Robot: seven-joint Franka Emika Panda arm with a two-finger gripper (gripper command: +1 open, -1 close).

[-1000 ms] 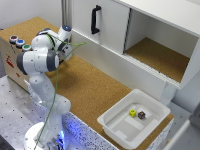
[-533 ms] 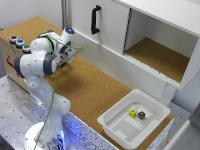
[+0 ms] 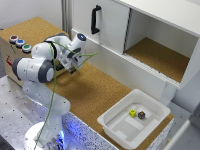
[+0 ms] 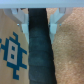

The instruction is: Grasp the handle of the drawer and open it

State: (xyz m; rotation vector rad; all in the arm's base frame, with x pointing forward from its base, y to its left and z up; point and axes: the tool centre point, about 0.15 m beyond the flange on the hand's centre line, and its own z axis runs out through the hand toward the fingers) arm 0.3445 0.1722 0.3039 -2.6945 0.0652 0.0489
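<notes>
Cork-topped counter [image 3: 100,95], tan drawer [image 3: 10,50] at exterior view's left edge. Gripper [image 4: 39,20] straddling black handle [image 4: 40,50], fingers [image 4: 20,17] either side; clenched or not, cannot tell. White tub [image 3: 131,122] well apart.

arm [image 3: 37,67] shifted slightly toward exterior view's right, gripper [image 3: 69,69] pulling back along the drawer [image 3: 9,55] side.
</notes>
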